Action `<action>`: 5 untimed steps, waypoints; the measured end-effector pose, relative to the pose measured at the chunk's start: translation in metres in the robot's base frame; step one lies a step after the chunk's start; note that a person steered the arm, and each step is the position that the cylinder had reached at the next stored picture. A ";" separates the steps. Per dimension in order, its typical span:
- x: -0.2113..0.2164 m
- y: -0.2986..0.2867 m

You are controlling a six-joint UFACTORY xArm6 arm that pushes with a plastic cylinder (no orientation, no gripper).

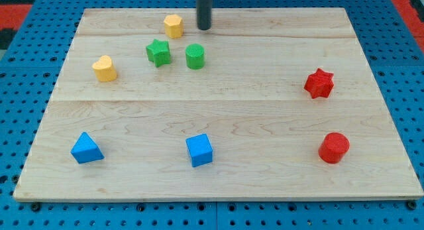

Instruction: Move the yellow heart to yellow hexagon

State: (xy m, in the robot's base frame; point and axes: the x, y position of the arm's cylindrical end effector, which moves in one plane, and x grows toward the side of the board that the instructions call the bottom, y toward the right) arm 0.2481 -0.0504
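The yellow heart (pixel 105 68) lies at the view's upper left on the wooden board (pixel 265 124). The yellow hexagon (pixel 173 25) sits near the view's top edge, up and to the right of the heart. My tip (pixel 204 28) stands just right of the yellow hexagon, apart from it, and far from the heart. A green star (pixel 158 52) and a green cylinder (pixel 195 56) lie between the heart and my tip, below the hexagon.
A red star (pixel 319 83) and a red cylinder (pixel 334 148) lie at the view's right. A blue triangle (pixel 87 149) is at the lower left and a blue cube (pixel 199 150) at the lower middle. Blue pegboard surrounds the board.
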 end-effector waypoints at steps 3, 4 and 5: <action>0.031 -0.106; 0.067 -0.110; 0.089 -0.030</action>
State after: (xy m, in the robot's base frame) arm 0.3374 -0.0800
